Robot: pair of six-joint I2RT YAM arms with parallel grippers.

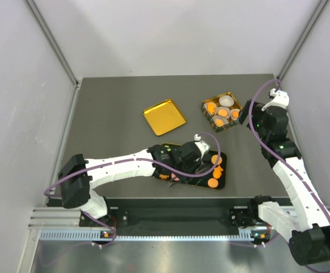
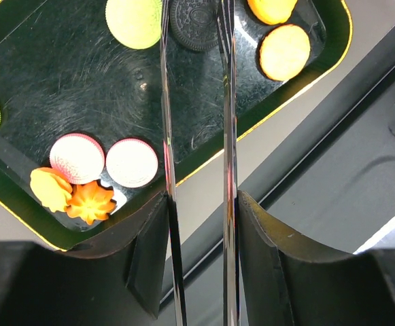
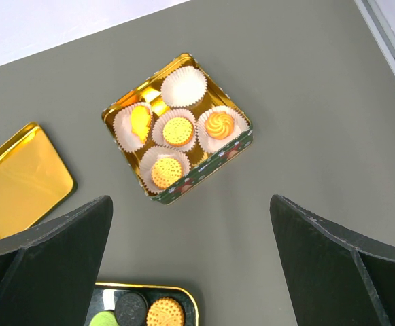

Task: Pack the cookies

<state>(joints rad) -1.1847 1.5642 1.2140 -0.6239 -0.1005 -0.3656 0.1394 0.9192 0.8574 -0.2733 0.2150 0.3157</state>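
Most loose cookies (image 2: 285, 51) lie in the black, gold-rimmed tray (image 2: 61, 75) at the near edge of the surface (image 3: 306, 102). In the left wrist view, two pink rounds sit side by side near the tray's corner, with two orange flowers touching each other just beside them. A yellow-green round and a dark cookie (image 2: 194, 24) lie farther in, two orange rounds are off to the right, and another green one shows at the left edge.

The left hand (image 2: 194, 61) hangs over this tray, its thin fingers (image 2: 166, 170) standing part way apart. The dark cookie shows right between them. It cannot be told whether they pinch it or merely frame it.

Farther back and to the right stands the square tin (image 3: 204, 178) with five white cups (image 3: 183, 85). That cup is bare. The other four each hold one cookie: a yellow piece, two round orange ones and an orange swirl.

The gold lid (image 3: 20, 176) lies flat to the tin's left, apart from it.

The right hand (image 3: 190, 204) hovers to the right of the tin, spread wide and holding nothing.
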